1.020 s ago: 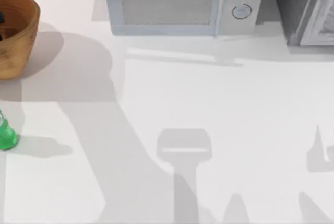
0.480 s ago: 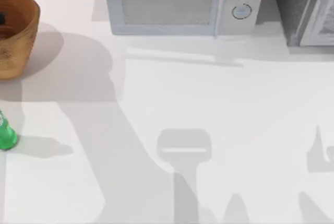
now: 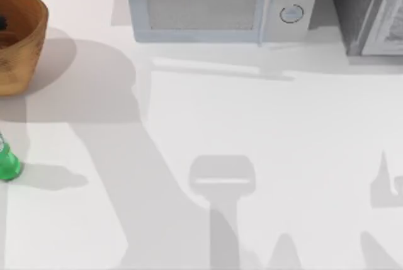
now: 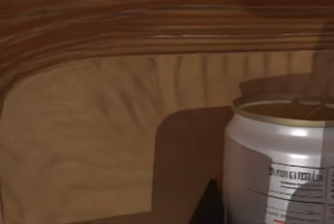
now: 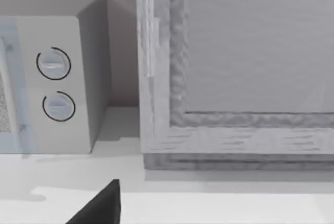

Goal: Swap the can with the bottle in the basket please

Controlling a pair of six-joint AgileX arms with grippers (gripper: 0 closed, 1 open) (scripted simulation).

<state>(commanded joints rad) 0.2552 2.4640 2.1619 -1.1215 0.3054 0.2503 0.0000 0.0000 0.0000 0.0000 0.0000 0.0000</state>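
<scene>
Operator: Table (image 3: 264, 131) first. It is white and crossed by grey shadows. At its back right corner I see a grey cabinet (image 3: 371, 5), and beside that, along the back edge, a microwave (image 3: 208, 5) with two round dials.

Desk: And the basket?

Operator: The basket (image 3: 25, 43) sits at the back left corner, partly cut by the top view's edge. It is brown, with ribbed sides.

Desk: Where is the can?

Operator: The can (image 4: 276, 166) stands upright inside the basket, near the inner wall. My left wrist view shows its tan top, white side and small print.

Desk: The bottle?

Operator: The bottle (image 3: 7, 162) is green. It stands on the table at the left edge, nearer the front than the basket and well apart from it.

Desk: Your left gripper?

Operator: The left gripper (image 4: 210, 205) is down inside the basket. A dark tip of it shows just beside the can. I cannot tell whether it touches the can, or whether it is wide, narrow or clamped.

Desk: The right one?

Operator: The right gripper (image 5: 99, 205) shows as a dark tip above the table, facing the cabinet and the microwave's dials. I cannot tell its state either.
</scene>
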